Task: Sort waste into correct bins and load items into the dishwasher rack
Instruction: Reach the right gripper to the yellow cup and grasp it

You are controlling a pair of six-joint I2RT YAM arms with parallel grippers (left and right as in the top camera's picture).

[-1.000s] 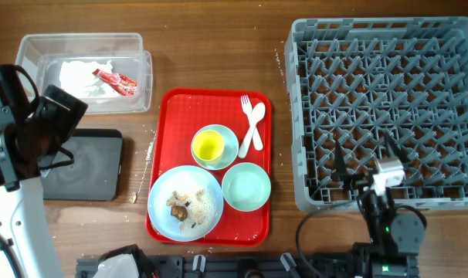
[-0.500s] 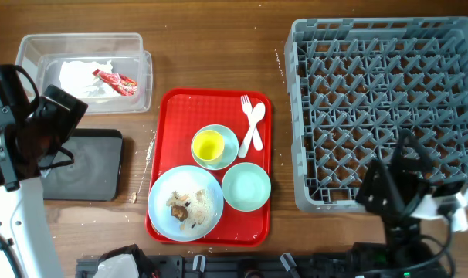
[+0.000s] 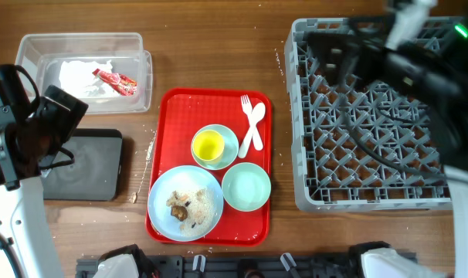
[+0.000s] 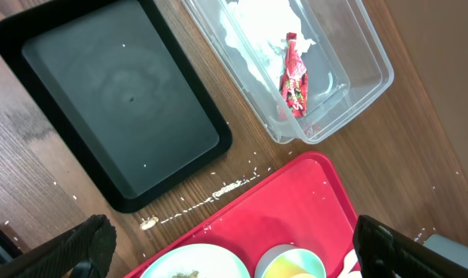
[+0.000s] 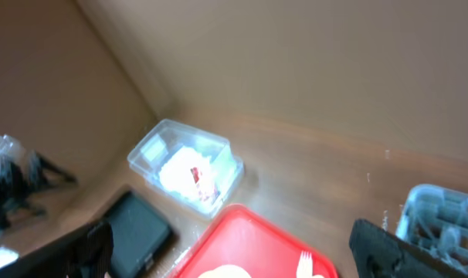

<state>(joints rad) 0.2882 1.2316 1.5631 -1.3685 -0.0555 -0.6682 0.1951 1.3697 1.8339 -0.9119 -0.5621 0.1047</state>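
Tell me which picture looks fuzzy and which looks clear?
The right wrist view is fuzzy all over, even the clear tub; the left wrist view is sharp, with the red-and-white wrapper crisp; the overhead view is sharp except the right arm, smeared above the rack.

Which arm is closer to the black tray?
Left. The left arm overlaps the black tray's left edge; the right arm is far off, over the grey rack.

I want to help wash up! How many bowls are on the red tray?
2. On the red tray, the light blue bowl holds the yellow cup; the pale green bowl sits right of the blue plate.
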